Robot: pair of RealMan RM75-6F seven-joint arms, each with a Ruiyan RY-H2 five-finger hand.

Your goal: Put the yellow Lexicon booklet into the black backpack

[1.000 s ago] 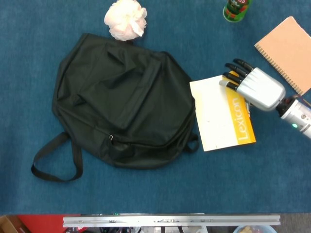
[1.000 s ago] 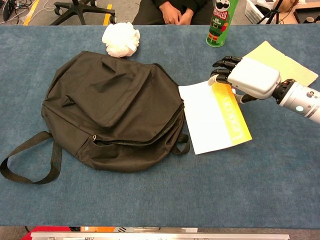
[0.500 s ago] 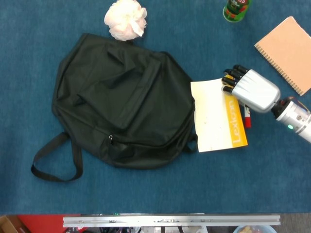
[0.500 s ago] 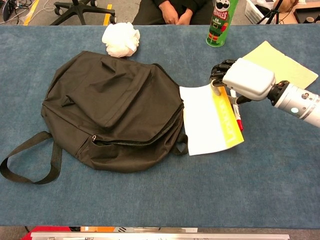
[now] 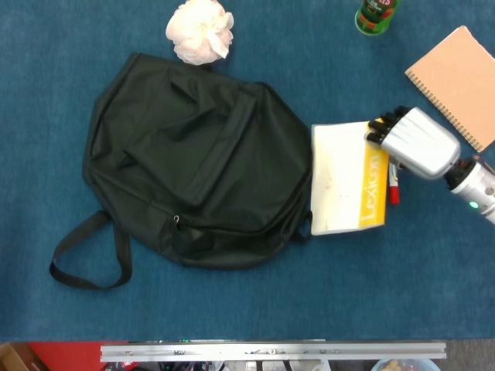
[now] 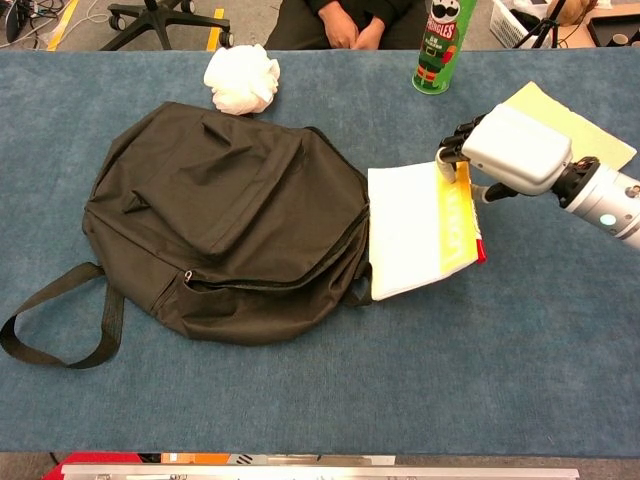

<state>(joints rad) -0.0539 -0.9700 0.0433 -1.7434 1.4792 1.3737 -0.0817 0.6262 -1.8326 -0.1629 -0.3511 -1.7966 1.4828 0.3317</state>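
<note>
Head view, looking straight down on a blue table: the right hand (image 5: 410, 139) has its fingers curled over the right yellow edge of the booklet (image 5: 346, 188) and clamps it. A second ago the booklet lay flat with the hand resting on top; since then that edge has come up off the table and a red pen (image 5: 394, 188) has appeared beneath it. The left white edge still touches the black backpack (image 5: 193, 158), whose flap lies shut. I judge the pick-up nearly done, with the bag yet to be opened. The left hand is out of sight in both views.

Readable writing: "Lexicon" runs along the yellow strip. A green can (image 6: 443, 45) at the back says "Pringles". A tan spiral notebook (image 5: 456, 81) and a white puff (image 5: 200, 29) bear no legible text.
</note>
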